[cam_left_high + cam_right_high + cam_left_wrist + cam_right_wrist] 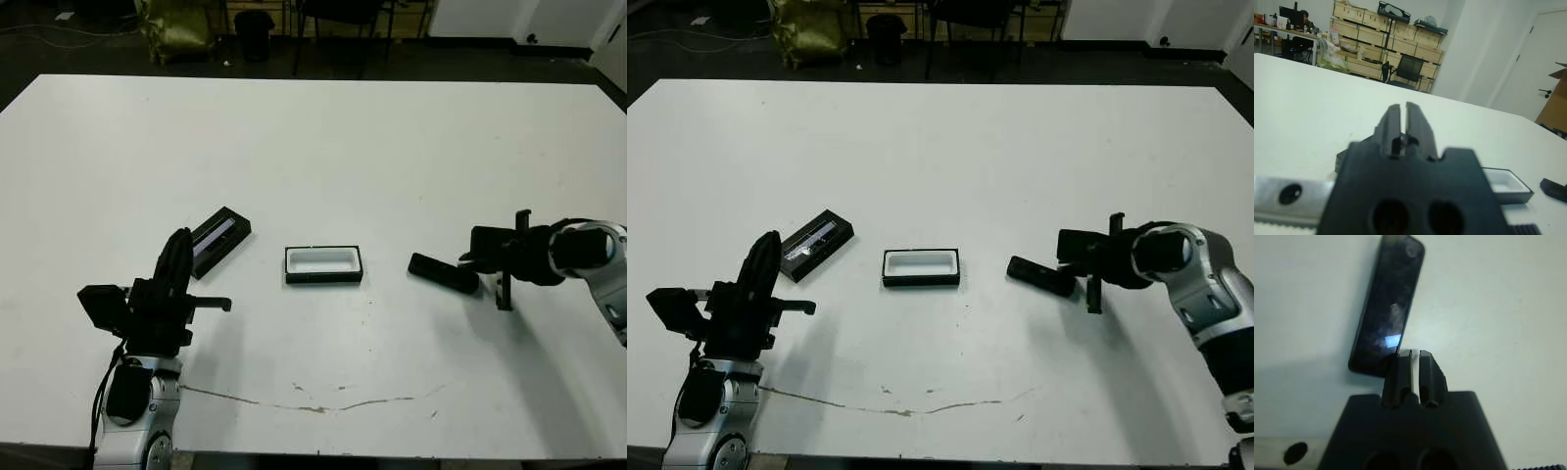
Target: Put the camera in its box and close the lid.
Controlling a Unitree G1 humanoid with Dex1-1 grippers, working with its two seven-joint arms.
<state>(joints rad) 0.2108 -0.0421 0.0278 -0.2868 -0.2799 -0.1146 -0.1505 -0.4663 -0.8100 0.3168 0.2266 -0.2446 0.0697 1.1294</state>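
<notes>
The camera [443, 272], a plain black bar, lies flat on the table right of centre. My right gripper [470, 261] is just beside its right end, fingers shut with nothing between them; in the right wrist view its tips [1414, 354] sit at the near end of the camera [1388, 303]. The box [323, 264], a black tray with white lining, stands open at the table's centre. The lid [217, 238], black with a pale stripe, lies left of the box. My left gripper [180, 243] hovers just left of the lid, shut and empty.
A thin brownish crack line [313, 406] runs across the white table [313, 137] near its front edge. Chairs and a bin [255, 29] stand on the dark floor beyond the far edge. Wooden crates [1376, 34] line the room's wall.
</notes>
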